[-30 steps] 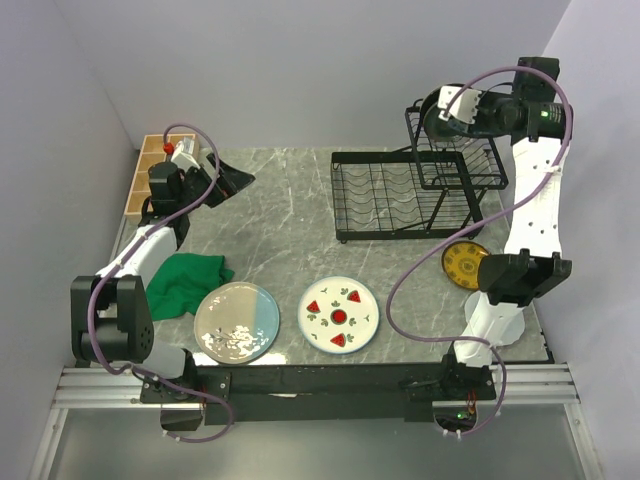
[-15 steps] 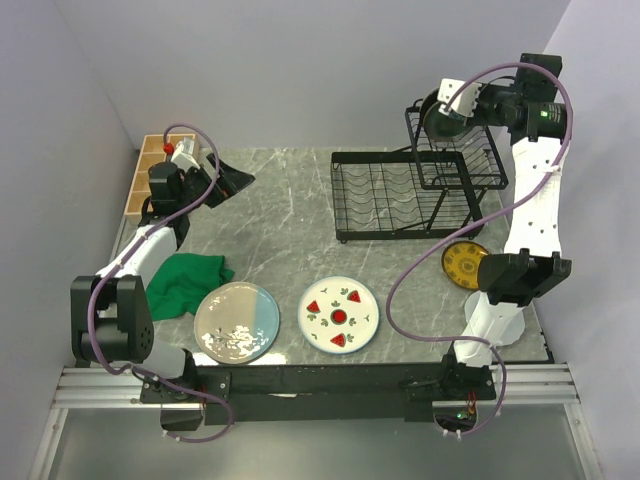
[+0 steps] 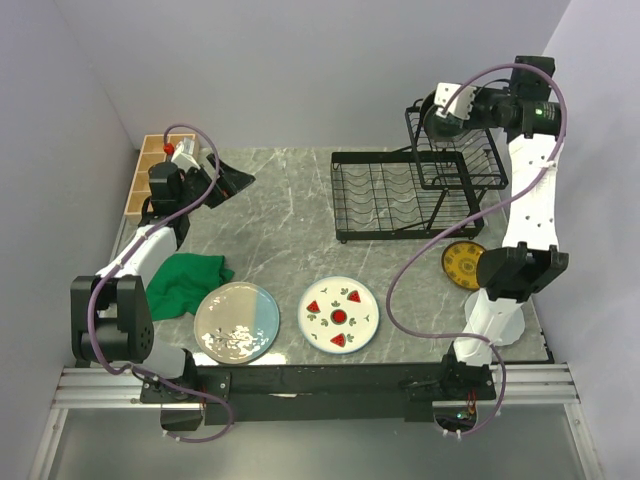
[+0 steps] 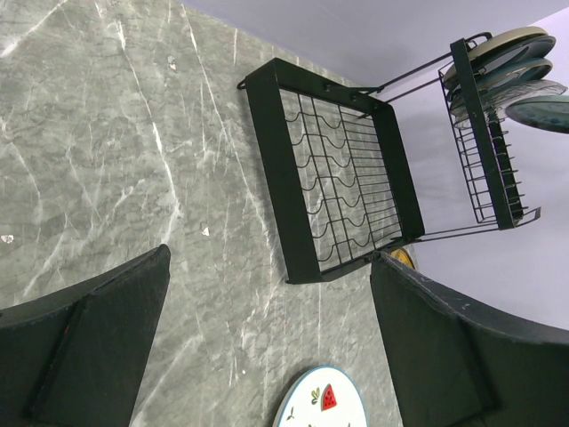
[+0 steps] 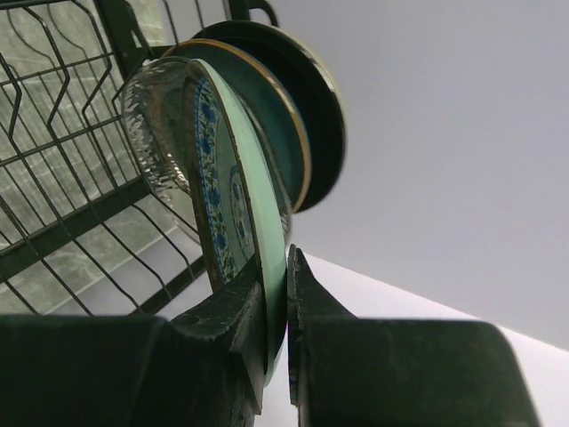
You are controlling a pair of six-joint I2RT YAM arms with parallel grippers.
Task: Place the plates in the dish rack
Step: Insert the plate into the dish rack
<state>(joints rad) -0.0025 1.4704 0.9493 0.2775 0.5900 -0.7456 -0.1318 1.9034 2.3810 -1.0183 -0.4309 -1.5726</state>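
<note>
My right gripper (image 5: pixel 277 269) is shut on the rim of a pale green plate with a blue pattern (image 5: pixel 233 200), held upright at the dish rack's raised upper basket (image 3: pixel 458 160). Beside it stand a clear glass plate (image 5: pixel 153 124), a teal plate (image 5: pixel 269 105) and a black plate (image 5: pixel 318 93). In the top view the right gripper (image 3: pixel 440 108) is at the basket's back left corner. The slotted lower tray (image 3: pixel 398 196) holds nothing. On the table lie a cream-and-blue plate (image 3: pixel 237 321), a watermelon plate (image 3: pixel 339 314) and a yellow patterned plate (image 3: pixel 462 263). My left gripper (image 3: pixel 228 183) hovers open, far left.
A green cloth (image 3: pixel 186 282) lies next to the cream-and-blue plate. A wooden compartment box (image 3: pixel 150 172) stands at the back left corner. The right arm's elbow (image 3: pixel 495 310) partly covers the yellow plate. Walls close in on the left, back and right.
The right gripper has shifted slightly up and to the left with the plate in it. The left arm has not moved.
</note>
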